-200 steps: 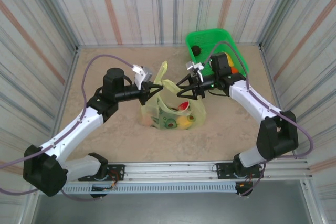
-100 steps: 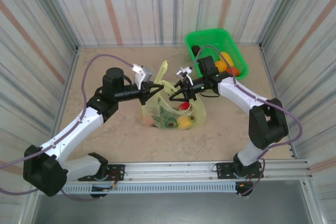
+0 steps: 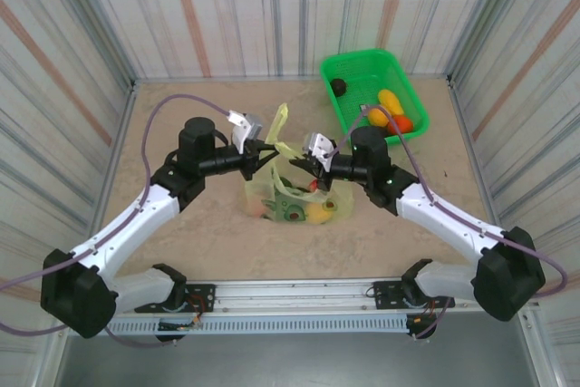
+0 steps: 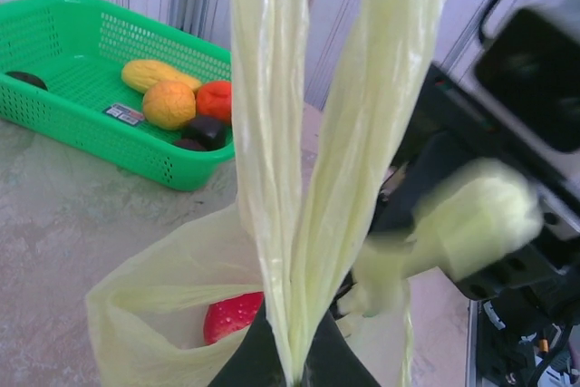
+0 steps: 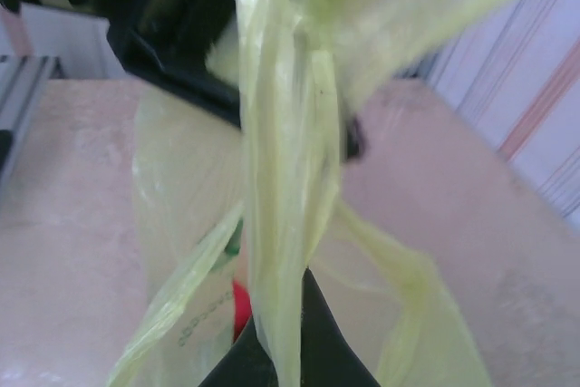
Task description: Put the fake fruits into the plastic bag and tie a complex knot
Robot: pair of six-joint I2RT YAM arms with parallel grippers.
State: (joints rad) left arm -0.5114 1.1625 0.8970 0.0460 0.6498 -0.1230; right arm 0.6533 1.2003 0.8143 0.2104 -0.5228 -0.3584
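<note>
Left tool (image 3: 268,152) clenched on one bag (image 3: 261,195) handle (image 4: 267,133), right tool (image 3: 310,164) clenched on other. Bag at middle of tabletop (image 3: 272,251), fruits (image 3: 318,213) inside; more in basket (image 3: 349,74) at 1 o'clock. Knot step, I judge: next, cross handles.

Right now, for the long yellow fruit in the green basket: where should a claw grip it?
Probably across its narrow middle, from straight above. The yellow fruit lies flat in the basket; its walls block a side approach, and the orange fruit crowds one end.
</note>
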